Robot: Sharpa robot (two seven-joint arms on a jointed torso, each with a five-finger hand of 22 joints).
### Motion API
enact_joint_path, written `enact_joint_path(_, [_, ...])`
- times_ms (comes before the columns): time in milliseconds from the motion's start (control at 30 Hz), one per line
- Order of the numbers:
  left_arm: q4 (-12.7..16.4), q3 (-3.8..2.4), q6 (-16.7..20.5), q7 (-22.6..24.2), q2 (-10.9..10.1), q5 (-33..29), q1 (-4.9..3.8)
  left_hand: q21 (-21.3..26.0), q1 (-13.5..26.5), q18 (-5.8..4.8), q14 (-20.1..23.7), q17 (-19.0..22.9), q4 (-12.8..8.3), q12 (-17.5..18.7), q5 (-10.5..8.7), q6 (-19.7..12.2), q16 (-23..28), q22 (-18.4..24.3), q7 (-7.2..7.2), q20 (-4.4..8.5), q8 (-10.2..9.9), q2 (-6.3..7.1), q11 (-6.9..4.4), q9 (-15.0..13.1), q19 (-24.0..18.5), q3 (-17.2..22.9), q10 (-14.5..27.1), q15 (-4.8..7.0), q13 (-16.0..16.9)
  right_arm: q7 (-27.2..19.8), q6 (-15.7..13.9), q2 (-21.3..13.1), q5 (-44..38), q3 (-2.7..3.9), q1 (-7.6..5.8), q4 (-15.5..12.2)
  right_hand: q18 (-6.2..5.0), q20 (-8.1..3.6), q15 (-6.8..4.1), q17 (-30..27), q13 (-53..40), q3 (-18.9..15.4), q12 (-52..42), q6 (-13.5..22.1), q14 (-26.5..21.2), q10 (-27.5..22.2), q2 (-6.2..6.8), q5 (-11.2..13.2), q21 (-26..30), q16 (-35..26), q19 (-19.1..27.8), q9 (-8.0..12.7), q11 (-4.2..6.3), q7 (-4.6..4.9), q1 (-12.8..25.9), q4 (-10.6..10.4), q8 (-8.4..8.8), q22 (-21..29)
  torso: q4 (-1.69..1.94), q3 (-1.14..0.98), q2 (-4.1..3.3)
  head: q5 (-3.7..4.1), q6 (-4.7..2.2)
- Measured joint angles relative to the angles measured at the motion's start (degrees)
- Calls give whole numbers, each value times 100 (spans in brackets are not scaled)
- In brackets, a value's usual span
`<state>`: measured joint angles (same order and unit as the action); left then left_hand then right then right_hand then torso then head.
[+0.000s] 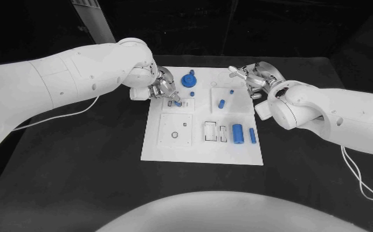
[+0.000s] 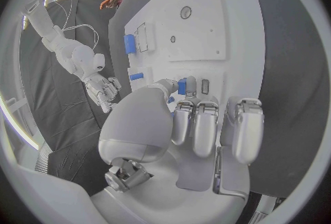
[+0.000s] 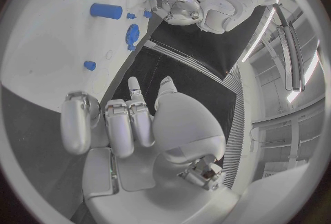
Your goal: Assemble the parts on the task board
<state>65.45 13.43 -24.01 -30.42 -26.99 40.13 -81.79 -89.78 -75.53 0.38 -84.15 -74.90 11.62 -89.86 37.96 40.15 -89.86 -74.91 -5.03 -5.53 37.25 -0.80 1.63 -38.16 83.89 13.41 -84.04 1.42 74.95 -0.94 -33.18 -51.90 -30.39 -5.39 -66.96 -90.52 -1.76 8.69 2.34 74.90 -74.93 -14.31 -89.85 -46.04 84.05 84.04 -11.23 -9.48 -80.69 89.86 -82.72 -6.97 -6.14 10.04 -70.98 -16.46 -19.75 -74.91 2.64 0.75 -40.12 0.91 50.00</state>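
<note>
White task board (image 1: 202, 151) at centre of the head view on the black table (image 1: 77, 189), long side running away from the camera. Blue gear (image 1: 188, 80) standing near the board's top edge; small blue peg (image 1: 221, 103) standing on the raised square panel right of centre; two blue cylinders (image 1: 237, 132) side by side at lower right of the board, next to a pair of rectangular slots (image 1: 208, 130); round hole (image 1: 174, 134) in the lower-left panel. Left hand (image 1: 161, 89) over the board's upper-left corner, thumb and a finger pinched on a small blue part (image 2: 182, 86), remaining fingers straight beside it; what lies under the fingertips hidden. Right hand (image 1: 255, 76) off the board's upper-right corner, above the table, fingers apart and holding nothing, seen likewise in the right wrist view (image 3: 131, 124). Shape of the pinched part hard to make out.
</note>
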Motion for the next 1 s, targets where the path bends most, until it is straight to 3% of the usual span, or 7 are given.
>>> enact_joint_path(233, [-30,0,1,-20,27,-2,12,0,1,0,0,0,31,0,-87,7,0,0,-9,0,-17,1,0,-25,0,31,0,0,0,-9,1,0,-6,0,0,-4,0,0,0,0,0,-12,0,0,0,0,21,0,0,0,0,7,0,0,-21,-12,0,0,0,-3,-2,-17,-1])
enact_joint_path(867, [-110,-2,-7,-42,91,-14,23,0,3,0,0,0,32,0,-93,12,0,0,-7,0,-42,2,0,-23,0,30,0,0,0,-26,1,1,-11,0,1,-15,0,0,0,0,0,-12,0,0,0,0,21,0,-1,0,0,7,0,0,-21,-12,0,0,0,1,-6,-16,-1])
enact_joint_path(1000, [-111,-2,-12,-50,92,-17,24,0,3,0,0,0,32,0,-93,12,0,0,-7,-1,-34,2,0,-20,0,30,0,0,0,-28,1,0,-9,0,1,-20,0,0,0,0,0,-12,0,0,0,0,21,0,-1,0,0,7,0,0,-21,-12,0,0,0,1,-6,-46,-1])
